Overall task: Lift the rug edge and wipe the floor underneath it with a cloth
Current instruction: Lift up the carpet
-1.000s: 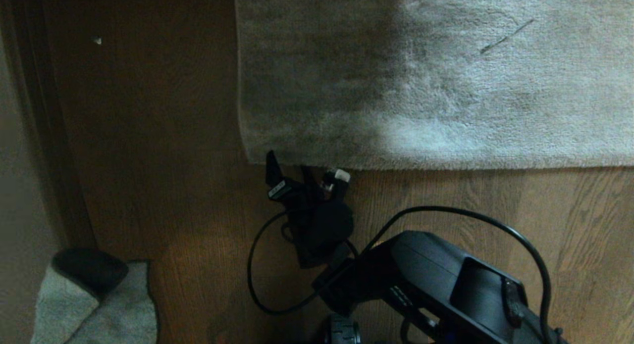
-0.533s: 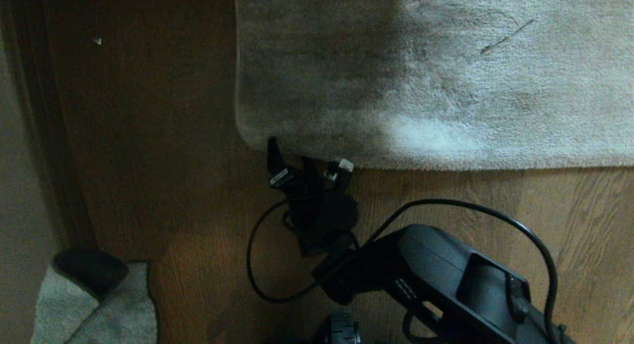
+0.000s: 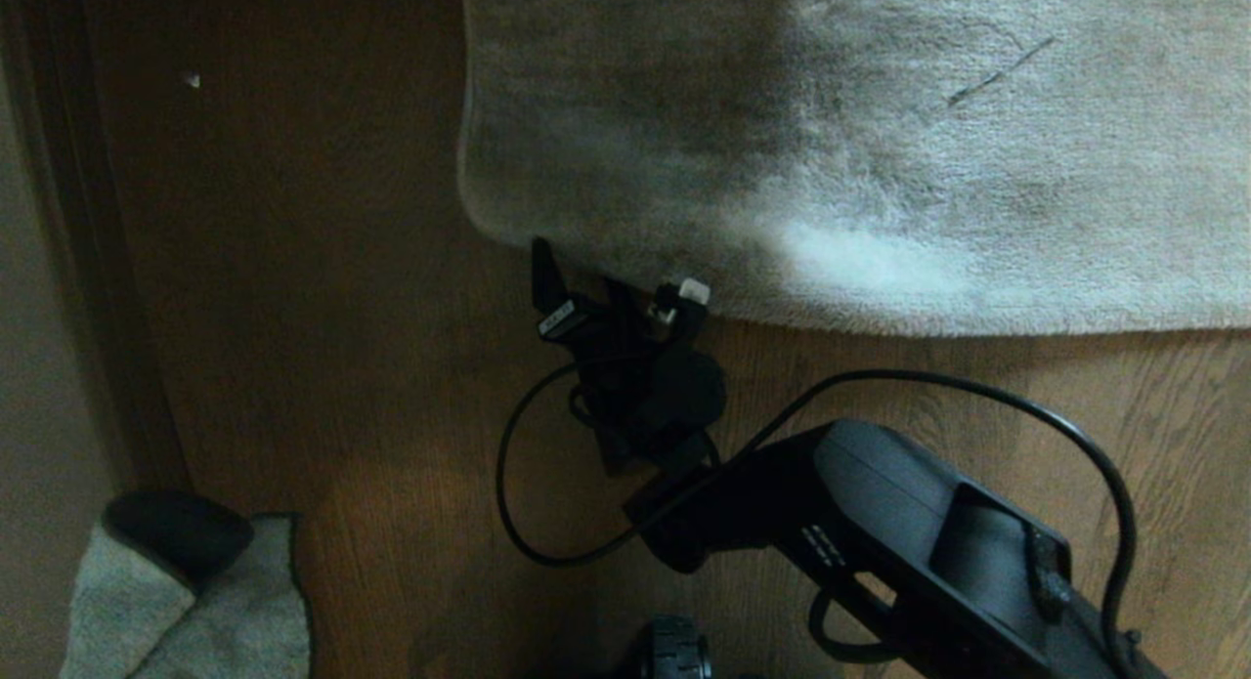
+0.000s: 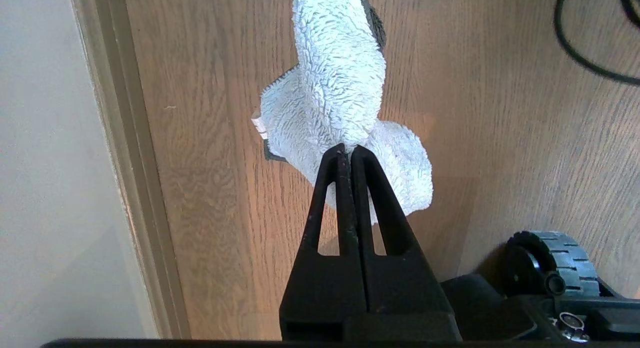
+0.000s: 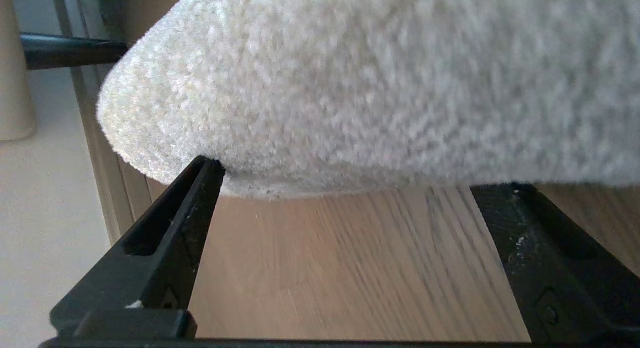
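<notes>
Under the rug edge [image 5: 320,87], right hand [image 5: 350,188] spread wide; left hand [image 4: 346,155] pinching the cloth [image 4: 340,87]

A gap is seen between the raised corner of the light grey-beige plush rug edge [image 5: 320,87] and the brown wood-grain plank floor [image 5: 350,268]. The mouth of that gap is occupied by the wide-spread right gripper [image 5: 350,193]. Bare floor is left open beside the rug, bounded by a wooden threshold strip [image 4: 130,188]. A black cable [image 3: 528,523] is looped across it.
</notes>
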Robot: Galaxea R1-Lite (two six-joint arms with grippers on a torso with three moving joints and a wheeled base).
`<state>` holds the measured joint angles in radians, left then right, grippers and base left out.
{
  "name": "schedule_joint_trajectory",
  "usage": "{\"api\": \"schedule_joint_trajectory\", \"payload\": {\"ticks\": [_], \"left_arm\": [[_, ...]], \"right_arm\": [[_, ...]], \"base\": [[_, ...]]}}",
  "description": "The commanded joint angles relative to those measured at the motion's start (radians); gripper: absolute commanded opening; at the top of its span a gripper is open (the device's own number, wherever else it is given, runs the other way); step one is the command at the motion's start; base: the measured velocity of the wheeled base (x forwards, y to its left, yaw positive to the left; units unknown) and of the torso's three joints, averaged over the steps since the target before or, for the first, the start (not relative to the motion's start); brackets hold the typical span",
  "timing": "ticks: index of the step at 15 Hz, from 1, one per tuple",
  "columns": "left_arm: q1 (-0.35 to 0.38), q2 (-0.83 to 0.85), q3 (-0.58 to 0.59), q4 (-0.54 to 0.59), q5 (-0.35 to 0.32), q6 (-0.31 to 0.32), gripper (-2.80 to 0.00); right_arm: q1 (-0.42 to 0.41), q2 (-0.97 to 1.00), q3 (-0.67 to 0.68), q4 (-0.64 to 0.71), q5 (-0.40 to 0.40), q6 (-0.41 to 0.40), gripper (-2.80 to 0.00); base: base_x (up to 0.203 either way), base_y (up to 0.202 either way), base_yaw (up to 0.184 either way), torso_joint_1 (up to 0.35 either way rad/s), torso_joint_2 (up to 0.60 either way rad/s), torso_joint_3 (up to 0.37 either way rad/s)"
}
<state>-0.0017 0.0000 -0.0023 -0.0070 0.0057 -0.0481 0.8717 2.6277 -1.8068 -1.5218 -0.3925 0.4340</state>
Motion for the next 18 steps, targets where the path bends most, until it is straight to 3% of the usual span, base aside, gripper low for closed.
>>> {"api": "schedule_joint_trajectory", "payload": {"ticks": [1,10,15,18], "left_arm": [[0.0,0.0,0.0,0.0,0.0,-0.001,-2.8],[0.0,0.0,0.0,-0.001,0.0,-0.001,-2.8],[0.0,0.0,-0.001,0.0,0.0,-0.001,-2.8],[0.0,0.0,0.001,0.001,0.0,-0.001,-2.8]], "right_arm": [[0.001,-0.028,0.027,-0.048,0.002,-0.015,0.0],[0.005,-0.081,0.075,-0.048,0.13,-0.193,0.0],[-0.011,-0.05,0.192,-0.048,0.063,-0.216,0.0],[-0.063,-0.046,0.226,-0.048,0.029,-0.22,0.0]], "base": [[0.0,0.0,0.0,0.0,0.0,0.0],[0.0,0.0,0.0,0.0,0.0,0.0],[0.0,0.0,0.0,0.0,0.0,0.0],[0.0,0.0,0.0,0.0,0.0,0.0]]}}
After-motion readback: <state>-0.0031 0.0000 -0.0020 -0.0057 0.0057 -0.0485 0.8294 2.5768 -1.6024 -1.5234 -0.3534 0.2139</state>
